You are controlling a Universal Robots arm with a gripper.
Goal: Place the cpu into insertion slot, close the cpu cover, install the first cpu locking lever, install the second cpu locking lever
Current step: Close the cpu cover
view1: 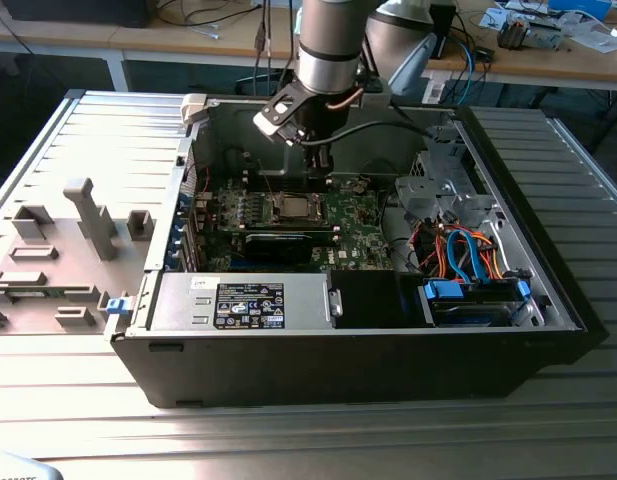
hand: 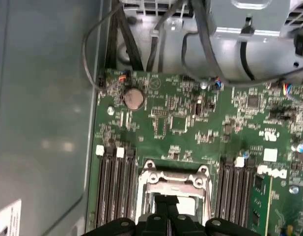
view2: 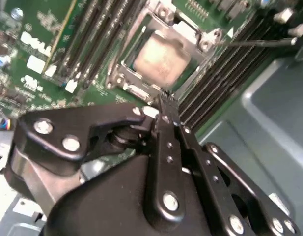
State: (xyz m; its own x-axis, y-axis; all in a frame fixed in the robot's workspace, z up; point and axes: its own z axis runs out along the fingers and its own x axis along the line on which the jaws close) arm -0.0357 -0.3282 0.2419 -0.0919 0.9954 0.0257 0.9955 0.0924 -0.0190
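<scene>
Open computer case (view1: pixel 388 360) lies on its side on a slatted metal table (view1: pixel 108 130). The arm reaches down into it from above.

Gripper (view1: pixel 319 168) hangs low over the green motherboard (view1: pixel 353 235), just beside the insertion slot (view2: pixel 134 91). In the second wrist view the black fingers (view2: pixel 167 129) are pressed together to a narrow tip (view2: pixel 164 102) with nothing between them. That tip sits at the slot's near edge; can't tell if it touches.

The cpu (view2: pixel 160 55) is seated in the slot, its dull silver top facing up. The cpu cover (view2: pixel 186 35) lies flat around it, the chip showing through the window.

A thin metal lever (view2: pixel 254 43) juts from the socket's corner, out over the memory slots (view2: pixel 87 44) on that side.

In the first wrist view a coin battery (hand: pixel 133 98) sits farther up the board, well apart from the socket.
</scene>
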